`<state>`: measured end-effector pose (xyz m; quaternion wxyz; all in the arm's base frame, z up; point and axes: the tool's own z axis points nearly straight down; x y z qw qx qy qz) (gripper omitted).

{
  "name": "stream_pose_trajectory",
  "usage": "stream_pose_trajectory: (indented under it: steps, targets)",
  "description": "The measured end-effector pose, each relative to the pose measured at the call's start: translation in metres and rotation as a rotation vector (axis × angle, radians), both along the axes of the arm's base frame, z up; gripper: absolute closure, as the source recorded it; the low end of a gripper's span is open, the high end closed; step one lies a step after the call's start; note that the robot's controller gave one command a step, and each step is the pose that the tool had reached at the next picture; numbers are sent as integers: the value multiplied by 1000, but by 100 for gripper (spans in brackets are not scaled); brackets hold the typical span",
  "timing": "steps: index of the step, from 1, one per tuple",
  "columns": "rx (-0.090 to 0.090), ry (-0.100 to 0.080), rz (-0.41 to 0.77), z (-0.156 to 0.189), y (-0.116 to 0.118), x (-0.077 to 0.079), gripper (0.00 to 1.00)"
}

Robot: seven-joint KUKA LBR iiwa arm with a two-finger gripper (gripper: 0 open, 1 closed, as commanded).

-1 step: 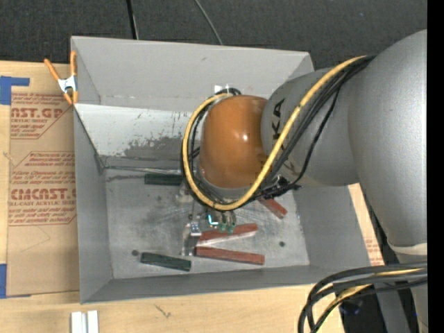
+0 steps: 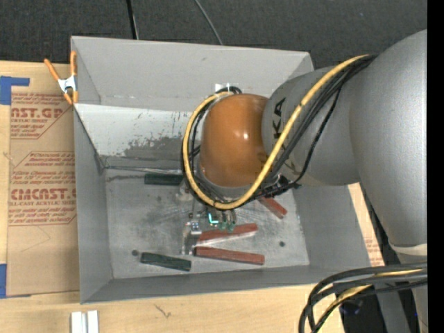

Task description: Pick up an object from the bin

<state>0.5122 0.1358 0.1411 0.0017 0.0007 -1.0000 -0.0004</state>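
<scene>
**Claw** [image 2: 197, 234]: low in the bin, over the front middle of the floor, directly under the wrist. Its small metal parts and a spot of green show below the wrist. Whether it is released or clenched cannot be told, and nothing can be seen held in it.

**Middle red-brown bar** [image 2: 229, 232]: a flat, narrow stick lying almost left to right, with its right end slightly raised in the view. Its left end lies at the claw, and it is the thing nearest to it. Whether the two touch cannot be told.

**Front red-brown bar** [image 2: 232, 257]: same kind and colour. It lies flat just in front of the middle one, close to the front wall, with its left end near the claw.

**Right red-brown bar** [image 2: 274, 206]: lies slanted to the right of the claw, with its upper end hidden under the arm.

**Front dark green bar** [image 2: 165, 261]: a flat stick to the left of the claw and apart from it, near the front wall.

**Rear dark green bar** [image 2: 161, 180]: lies at the foot of the sloping back wall, with its right end hidden behind the wrist.

**Orange wrist cover** [image 2: 232, 141]: a rounded dome above the claw.

**Cables** [image 2: 187, 151]: yellow and black, looped round the cover's left side and running back along the arm.

**Arm** [image 2: 361, 116]: grey, reaching in from the right.

**Bin** [image 2: 125, 123]: grey metal, with a scuffed floor and sloping walls.
</scene>
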Motion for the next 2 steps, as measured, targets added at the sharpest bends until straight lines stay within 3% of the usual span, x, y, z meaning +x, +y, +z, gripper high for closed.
stream_pose_trajectory:
  steps: [1,2]
  targets:
    - [0,-3,28,-10,20,-2,0]
    - [2,-7,27,-63,-9,-30,100]
